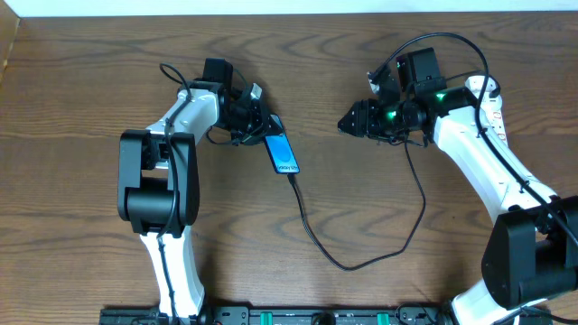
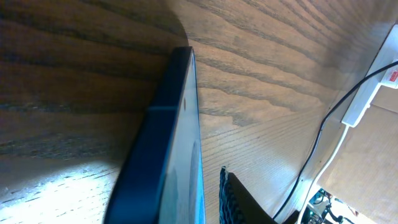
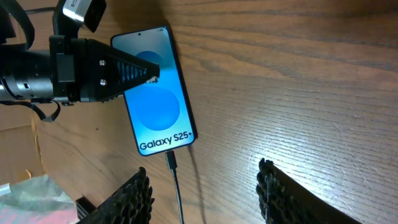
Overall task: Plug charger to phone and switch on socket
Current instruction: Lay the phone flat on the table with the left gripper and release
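The phone (image 1: 282, 153) is tilted up from the wooden table with its blue "Galaxy S25" screen (image 3: 158, 93) lit. The black charger cable (image 1: 352, 264) is plugged into its bottom end (image 3: 171, 160), loops across the table and runs up under my right arm. My left gripper (image 1: 256, 122) is at the phone's top end. One finger (image 2: 239, 199) hangs over the screen with a gap to the phone's edge (image 2: 168, 143). My right gripper (image 3: 205, 193) is open and empty, drawn back from the plugged connector. The white socket (image 2: 388, 74), with a red mark, and a white plug (image 2: 356, 112) show in the left wrist view.
The table's front edge carries a black rail (image 1: 271, 316). A lighter tan surface (image 2: 373, 155) lies past the table edge in the left wrist view. Crumpled clear plastic (image 3: 28, 190) sits at the lower left of the right wrist view.
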Controlling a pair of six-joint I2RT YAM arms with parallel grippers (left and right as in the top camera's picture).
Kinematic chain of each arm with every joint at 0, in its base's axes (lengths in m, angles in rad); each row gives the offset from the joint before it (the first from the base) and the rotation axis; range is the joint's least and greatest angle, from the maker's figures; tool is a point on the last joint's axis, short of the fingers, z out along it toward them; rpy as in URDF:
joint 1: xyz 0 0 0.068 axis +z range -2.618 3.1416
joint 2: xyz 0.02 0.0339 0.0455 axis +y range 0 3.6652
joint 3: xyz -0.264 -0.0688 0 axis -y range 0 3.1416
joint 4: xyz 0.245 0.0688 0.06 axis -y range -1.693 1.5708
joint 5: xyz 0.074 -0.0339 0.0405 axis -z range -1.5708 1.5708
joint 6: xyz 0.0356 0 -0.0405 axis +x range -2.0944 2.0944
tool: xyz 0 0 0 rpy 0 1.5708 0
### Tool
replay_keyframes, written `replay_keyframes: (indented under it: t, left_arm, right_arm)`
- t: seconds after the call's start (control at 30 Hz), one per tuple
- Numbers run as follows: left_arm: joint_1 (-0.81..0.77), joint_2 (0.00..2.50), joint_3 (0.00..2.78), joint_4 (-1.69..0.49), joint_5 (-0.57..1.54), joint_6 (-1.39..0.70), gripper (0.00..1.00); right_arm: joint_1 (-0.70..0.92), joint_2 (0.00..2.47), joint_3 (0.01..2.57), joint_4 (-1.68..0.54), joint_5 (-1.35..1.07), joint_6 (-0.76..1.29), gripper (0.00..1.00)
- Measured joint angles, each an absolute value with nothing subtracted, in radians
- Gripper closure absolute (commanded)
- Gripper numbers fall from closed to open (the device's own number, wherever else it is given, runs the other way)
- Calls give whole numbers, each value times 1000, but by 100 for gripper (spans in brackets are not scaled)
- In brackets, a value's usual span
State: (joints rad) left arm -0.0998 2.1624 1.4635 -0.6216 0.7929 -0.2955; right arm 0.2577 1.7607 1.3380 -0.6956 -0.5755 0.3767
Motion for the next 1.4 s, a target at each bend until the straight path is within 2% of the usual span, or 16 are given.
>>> replay_keyframes:
  t: [0.1, 0.2, 0.3, 0.63, 0.73, 0.77, 0.8, 1.2, 1.4]
  left_arm:
    - [-100, 2162, 1464, -622, 793, -295, 69]
    - [-100, 2163, 1463, -622, 780, -296, 49]
    - [-100, 2166, 1462, -625, 753, -298, 41]
    - [-101, 2153, 1472, -651, 673, -295, 37]
    - [-101, 2142, 1477, -670, 596, -293, 28]
    - [-102, 2138, 1481, -677, 570, -294, 21]
    - [-102, 2133, 1482, -680, 542, -295, 18]
    - [-97, 2091, 1486, -701, 340, -293, 17]
    - [-58, 1847, 1465, -700, 314, -292, 17]
  right_arm:
    - [258, 1761, 1338, -696, -575, 377, 45]
    - [258, 1761, 1338, -695, -575, 377, 45]
    - [258, 1761, 1338, -696, -575, 377, 45]
    - [258, 1761, 1338, -696, -575, 377, 45]
    - [258, 1761, 1338, -697, -567, 377, 45]
    - [258, 1761, 1338, -697, -565, 377, 44]
    - [258, 1761, 1338, -697, -564, 377, 44]
    - [258, 1761, 1338, -696, -550, 362, 44]
    - [258, 1761, 1338, -696, -549, 350, 43]
